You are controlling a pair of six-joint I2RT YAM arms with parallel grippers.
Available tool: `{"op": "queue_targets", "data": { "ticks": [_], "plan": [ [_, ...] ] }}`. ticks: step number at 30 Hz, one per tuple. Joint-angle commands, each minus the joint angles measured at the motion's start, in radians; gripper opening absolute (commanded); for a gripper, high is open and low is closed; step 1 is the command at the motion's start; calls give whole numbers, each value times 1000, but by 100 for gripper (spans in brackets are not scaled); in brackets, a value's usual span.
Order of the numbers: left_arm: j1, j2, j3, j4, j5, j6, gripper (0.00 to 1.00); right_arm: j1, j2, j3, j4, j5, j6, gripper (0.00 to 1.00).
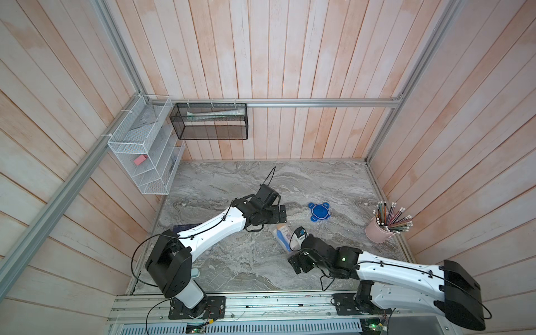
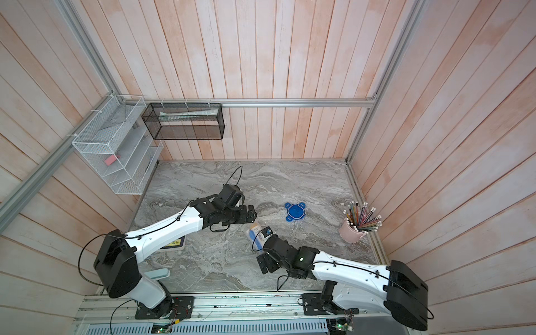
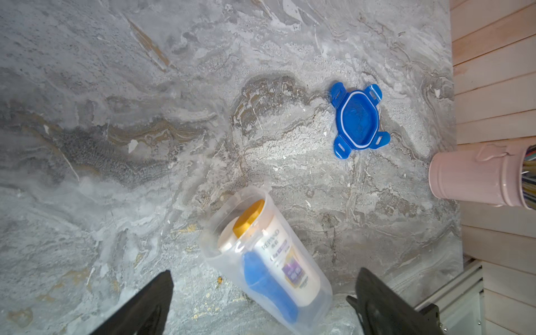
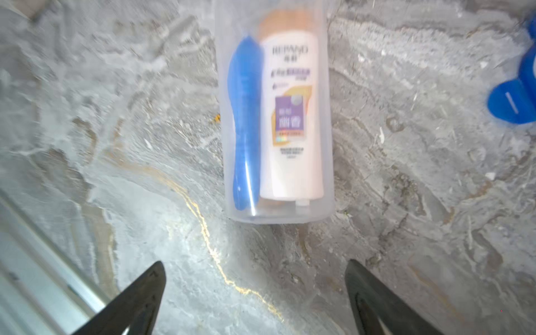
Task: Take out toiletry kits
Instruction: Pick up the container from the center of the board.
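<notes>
Left wrist shows left end effector (image 3: 265, 272) spread near toiletry kits (image 3: 280, 261) in clear container (image 3: 211, 240); right end effector (image 4: 254, 262) likewise spread.

Pale pinkish plank walls (image 1: 290, 58) enclose a grey marbled desk (image 1: 232, 261). An aluminium rail (image 1: 319, 102) carries a black mesh basket (image 1: 208, 133); a white wire rack (image 1: 127, 145) hangs by the desk's far left corner.
</notes>
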Motion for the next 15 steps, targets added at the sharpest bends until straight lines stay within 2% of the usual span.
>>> {"op": "queue_targets", "data": {
  "ticks": [1,8,13,15],
  "plan": [
    [43,45,17,-3,90,17,100,34,7,-56,140,142,54,98],
    [58,122,28,35,149,12,100,34,-13,-231,476,298,41,98],
    [61,156,19,67,189,-3,100,-2,24,-334,733,271,-40,98],
    [61,172,18,73,203,-8,100,-38,46,-363,814,222,-67,98]
  ]
}}
